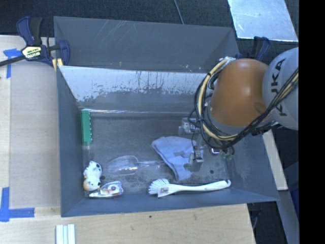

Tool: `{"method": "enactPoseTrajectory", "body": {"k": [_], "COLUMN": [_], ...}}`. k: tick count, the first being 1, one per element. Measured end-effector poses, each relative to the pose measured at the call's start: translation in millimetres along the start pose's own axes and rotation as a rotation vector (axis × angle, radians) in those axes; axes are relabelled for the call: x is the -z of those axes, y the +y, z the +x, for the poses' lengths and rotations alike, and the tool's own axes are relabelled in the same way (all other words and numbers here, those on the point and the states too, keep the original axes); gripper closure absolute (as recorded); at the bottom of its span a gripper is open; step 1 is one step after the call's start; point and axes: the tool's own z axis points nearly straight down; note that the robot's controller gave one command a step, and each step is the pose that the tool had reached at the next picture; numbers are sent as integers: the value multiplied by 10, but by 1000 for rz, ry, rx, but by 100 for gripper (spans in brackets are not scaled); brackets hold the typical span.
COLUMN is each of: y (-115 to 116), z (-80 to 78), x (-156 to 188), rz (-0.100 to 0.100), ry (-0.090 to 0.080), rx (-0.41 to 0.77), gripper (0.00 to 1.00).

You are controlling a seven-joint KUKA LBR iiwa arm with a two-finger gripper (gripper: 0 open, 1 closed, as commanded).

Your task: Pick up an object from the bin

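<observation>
Gripper (195, 157) sits low in the right half of the bin (152, 85), at the right edge of a crumpled pale blue cloth (170, 151) (whether it is apart or clamped on anything, I cannot tell). Just below lies a white brush (189, 188). Left of the cloth is a clear plastic scoop (124, 165), then a white toy (92, 174) and a green strip (85, 126) by the left wall.

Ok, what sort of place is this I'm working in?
Most likely a robotics lab's bin-picking test station: a grey metal bin holding unrelated odds and ends, such as a white dish brush, a blue-grey cloth and a small toy, with a KUKA arm reaching in.
</observation>
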Motion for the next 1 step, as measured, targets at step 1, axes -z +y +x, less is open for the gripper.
{"method": "enactPoseTrajectory", "body": {"k": [1], "y": [0], "z": [-1], "x": [-1], "rz": [0], "ry": [0], "rx": [0], "gripper": [0]}}
